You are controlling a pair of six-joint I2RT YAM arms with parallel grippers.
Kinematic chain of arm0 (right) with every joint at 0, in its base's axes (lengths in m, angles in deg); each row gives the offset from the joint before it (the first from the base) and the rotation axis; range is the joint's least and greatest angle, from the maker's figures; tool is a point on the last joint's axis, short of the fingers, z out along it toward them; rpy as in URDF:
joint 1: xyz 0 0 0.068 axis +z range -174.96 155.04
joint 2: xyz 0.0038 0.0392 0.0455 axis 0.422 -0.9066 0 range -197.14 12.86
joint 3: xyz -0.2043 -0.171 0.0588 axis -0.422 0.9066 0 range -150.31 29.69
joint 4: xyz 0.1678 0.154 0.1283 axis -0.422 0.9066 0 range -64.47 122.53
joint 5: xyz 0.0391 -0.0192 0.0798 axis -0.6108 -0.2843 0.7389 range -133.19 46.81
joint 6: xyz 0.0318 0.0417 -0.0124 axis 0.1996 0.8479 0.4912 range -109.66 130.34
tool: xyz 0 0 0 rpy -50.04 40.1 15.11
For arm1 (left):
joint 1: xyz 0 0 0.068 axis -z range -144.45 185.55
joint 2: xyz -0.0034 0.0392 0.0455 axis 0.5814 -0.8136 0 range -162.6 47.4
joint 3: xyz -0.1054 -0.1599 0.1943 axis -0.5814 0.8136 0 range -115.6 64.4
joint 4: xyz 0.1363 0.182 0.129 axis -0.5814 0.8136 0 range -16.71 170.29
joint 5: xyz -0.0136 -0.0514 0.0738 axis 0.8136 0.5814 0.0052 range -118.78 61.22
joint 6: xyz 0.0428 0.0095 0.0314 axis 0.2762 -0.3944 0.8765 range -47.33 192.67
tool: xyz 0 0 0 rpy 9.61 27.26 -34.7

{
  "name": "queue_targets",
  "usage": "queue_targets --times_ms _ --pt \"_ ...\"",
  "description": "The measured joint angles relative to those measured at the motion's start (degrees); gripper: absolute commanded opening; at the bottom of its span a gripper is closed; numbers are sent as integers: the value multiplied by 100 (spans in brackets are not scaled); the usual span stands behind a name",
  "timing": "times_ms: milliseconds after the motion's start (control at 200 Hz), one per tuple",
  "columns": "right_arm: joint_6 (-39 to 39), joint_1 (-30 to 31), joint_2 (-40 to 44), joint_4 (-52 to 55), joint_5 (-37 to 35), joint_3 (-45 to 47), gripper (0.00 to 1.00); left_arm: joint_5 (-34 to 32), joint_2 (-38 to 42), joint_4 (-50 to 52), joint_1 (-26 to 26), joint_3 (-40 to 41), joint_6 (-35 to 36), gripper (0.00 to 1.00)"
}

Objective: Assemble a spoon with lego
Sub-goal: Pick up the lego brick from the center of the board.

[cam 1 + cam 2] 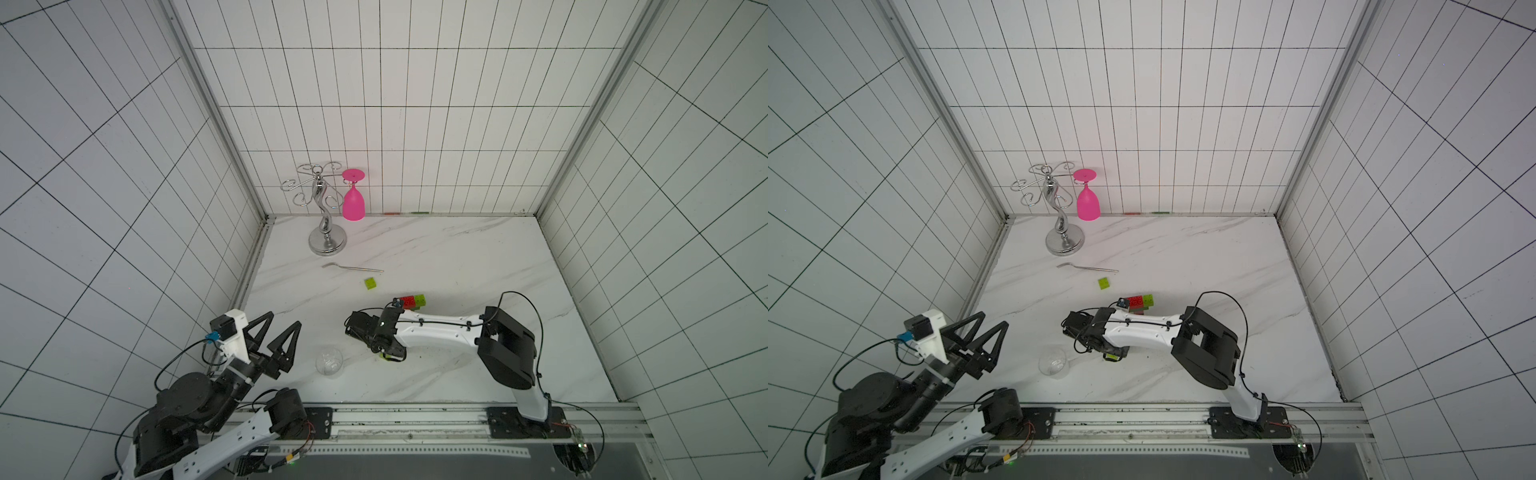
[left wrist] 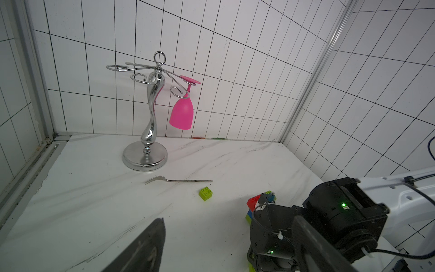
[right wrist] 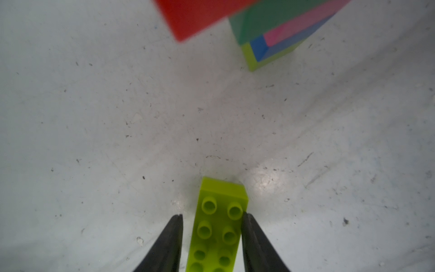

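Taking the far wall as 12 o'clock in both top views, the half-built spoon [image 1: 413, 301] stands near the middle of the counter [image 1: 457, 257], just beyond the right arm's wrist. Its top shows a red brick and a lime one side by side. The right wrist view shows dark green, pink, blue and lime layers below them [image 3: 270, 35].

A long lime brick [image 3: 219, 226] lies studs-up on the counter at about 7 o'clock from the spoon, apart from it. The right claw [image 3: 211, 214] is lowered over this brick with a finger on each long side. One finger [image 3: 256, 240] touches the brick. A sliver of counter shows between the brick and the other finger [image 3: 164, 242], so the claw is not pinching the brick.

A small lime brick [image 1: 370, 283] sits alone at 11 o'clock from the spoon. Just beyond it lies a thin silver utensil [image 1: 351, 268].

The left claw [image 1: 285, 319] hangs above the counter's 8 o'clock edge, spread wide, with nothing between its fingers. A clear glass [image 1: 329, 363] lies on its side at 9 o'clock from the right claw, between the two arms.

A chrome glass rack [image 1: 326, 208] stands in the 11 o'clock corner. A pink glass [image 1: 353, 201] hangs upside down from one of its hooks.
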Motion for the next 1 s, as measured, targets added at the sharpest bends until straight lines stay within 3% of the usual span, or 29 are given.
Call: queue_targets --times_ms 1000 --pt "208 166 101 278 -72 0 49 50 0 20 -7 0 2 83"
